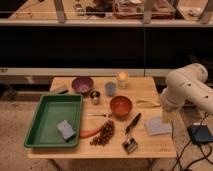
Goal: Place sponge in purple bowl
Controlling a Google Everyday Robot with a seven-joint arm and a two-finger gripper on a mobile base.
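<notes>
A wooden table [142, 90] stands in the middle of the room on a speckled floor [15, 115]. Behind it is a long dark wall with a pale ledge [75, 72] low down. A shelf with blurry things on it runs along the top of the frame.

A green tray [50, 107] lies at the left of the table. The sponge [65, 130] sits inside it, in the lower right corner. The purple bowl [82, 85] is at the back of the table, above the tray and well apart from the sponge. An orange bowl [121, 105] stands in the middle, with a small metal cup [95, 96] and a blue cup [110, 88] near it. A flat grey cloth [158, 126] lies at the right.

The big white robot arm [187, 87] is at the right of the frame. Its gripper [167, 117] hangs well above the cloth, fingers spread wide, holding nothing. A black box [200, 134] with wires lies on the floor at the lower right.
</notes>
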